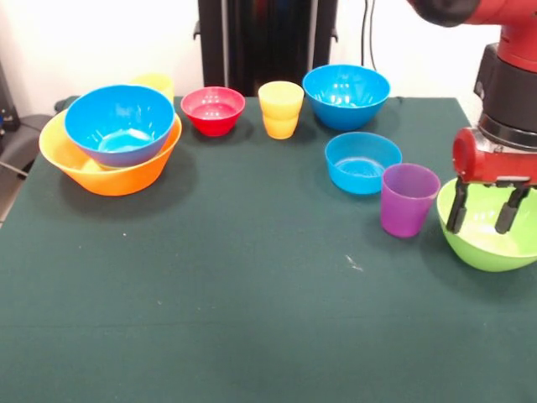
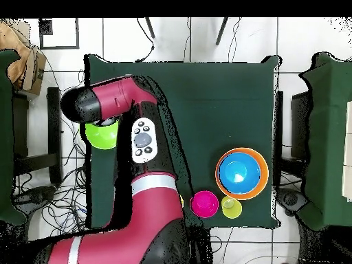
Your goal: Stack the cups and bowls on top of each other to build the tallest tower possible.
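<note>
Orange bowl [image 1: 109, 172] at far left holds a blue bowl [image 1: 119, 123]. Gripper [image 1: 487, 207], jaws wide, hangs over the lime bowl [image 1: 487, 239] beside the purple cup [image 1: 409, 199] on the green desk [image 1: 226, 285].

- Front camera – low across the green table [image 1: 252, 294], close, facing the arm [image 1: 512, 92].
- Overhead camera – straight down, higher up; both share the table [image 2: 206, 103].

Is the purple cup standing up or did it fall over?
Standing up. The purple cup sits on its narrow bottom on the table, with its open mouth facing up, between the shallow blue bowl and the lime green bowl.
</note>
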Robot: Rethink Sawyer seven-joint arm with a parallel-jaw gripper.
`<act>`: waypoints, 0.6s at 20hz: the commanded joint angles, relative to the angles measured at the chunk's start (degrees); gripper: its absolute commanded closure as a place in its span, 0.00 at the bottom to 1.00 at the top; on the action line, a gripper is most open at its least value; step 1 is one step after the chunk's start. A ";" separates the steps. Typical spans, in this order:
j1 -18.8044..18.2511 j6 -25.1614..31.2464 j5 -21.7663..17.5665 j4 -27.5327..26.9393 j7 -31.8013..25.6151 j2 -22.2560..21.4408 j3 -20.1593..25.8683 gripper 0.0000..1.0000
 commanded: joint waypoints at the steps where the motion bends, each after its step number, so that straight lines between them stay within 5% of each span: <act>1: 2.84 7.36 -4.29 2.86 -6.64 0.74 1.69 0.00; 12: 4.66 4.72 -5.26 2.31 -4.87 2.39 -0.48 0.00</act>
